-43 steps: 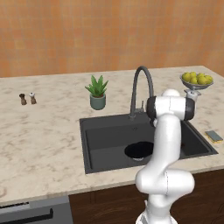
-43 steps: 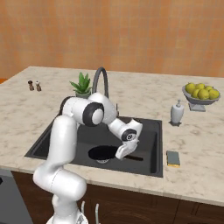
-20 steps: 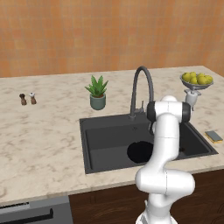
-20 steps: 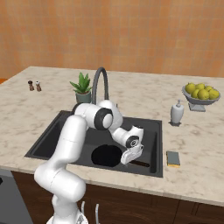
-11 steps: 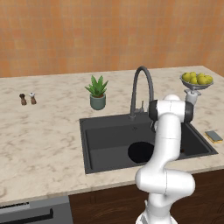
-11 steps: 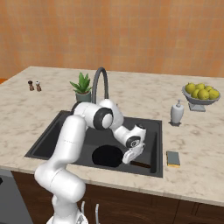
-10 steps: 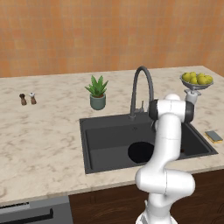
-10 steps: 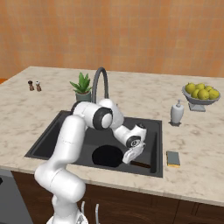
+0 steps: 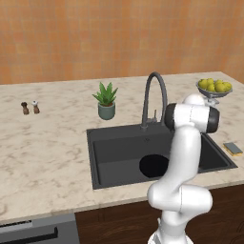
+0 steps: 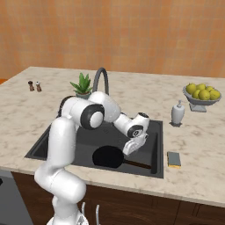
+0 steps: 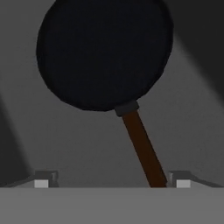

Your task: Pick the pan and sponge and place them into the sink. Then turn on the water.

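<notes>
**Pan down in sink, jaws released**

Since 2.1 s ago the wrist has shifted toward the right side of the basin; base hasn't moved.

Left base view: pan (image 9: pixel 153 165) sits on the sink (image 9: pixel 114 150) floor, centre frame, half hidden by the arm. Sponge (image 9: pixel 233 148) on the table at right edge, just beside the basin rim. Plant (image 9: pixel 106 98) above the sink's upper left corner.

Right base view: gripper (image 10: pixel 128 150) hangs over the pan handle, lower centre. Sponge right of the basin; soap bottle (image 10: pixel 177 113) and fruit bowl (image 10: pixel 201 96) upper right.

Hand view: pan fills upper frame, brown handle runs down to the right fingertip. Jaws spread wide, holding nothing.
</notes>
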Tool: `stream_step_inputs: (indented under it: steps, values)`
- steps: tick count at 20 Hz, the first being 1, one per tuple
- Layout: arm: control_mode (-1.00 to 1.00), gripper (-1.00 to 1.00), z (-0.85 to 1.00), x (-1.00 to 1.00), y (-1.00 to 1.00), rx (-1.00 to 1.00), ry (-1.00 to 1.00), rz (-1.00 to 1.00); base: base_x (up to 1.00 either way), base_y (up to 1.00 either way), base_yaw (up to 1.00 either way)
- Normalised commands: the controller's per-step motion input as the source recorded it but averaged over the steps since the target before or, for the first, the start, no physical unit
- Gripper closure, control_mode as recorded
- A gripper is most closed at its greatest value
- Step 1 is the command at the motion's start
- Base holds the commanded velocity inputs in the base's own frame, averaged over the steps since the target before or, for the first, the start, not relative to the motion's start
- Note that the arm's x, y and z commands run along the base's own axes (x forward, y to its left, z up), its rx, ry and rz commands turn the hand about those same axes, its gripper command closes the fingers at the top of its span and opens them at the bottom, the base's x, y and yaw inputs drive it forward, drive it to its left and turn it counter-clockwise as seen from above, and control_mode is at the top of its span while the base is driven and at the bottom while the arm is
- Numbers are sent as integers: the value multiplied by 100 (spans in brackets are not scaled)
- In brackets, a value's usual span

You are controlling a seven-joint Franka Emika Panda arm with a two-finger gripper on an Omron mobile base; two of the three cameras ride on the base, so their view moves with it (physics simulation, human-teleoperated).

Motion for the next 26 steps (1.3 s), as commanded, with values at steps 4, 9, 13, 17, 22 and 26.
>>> stream_step_inputs:
  steps: [4, 9, 13, 17, 22, 26]
  values:
    - [-100, -100, 87, -29, -12, 0, 0, -27, 0, 0, 0]
    - [-100, -100, 67, -25, -19, -2, 6, -32, 0, 0, 0]
    - [-100, -100, 62, -18, -5, -6, 3, -30, 0, 0, 0]
    - [-100, -100, 33, -13, 0, -10, 6, -26, 0, 0, 0]
    - [-100, -100, -6, 0, 0, -8, -2, -3, 0, 0, 0]
    - [-100, -100, 5, -1, -21, -8, -1, -9, 0, 0, 0]
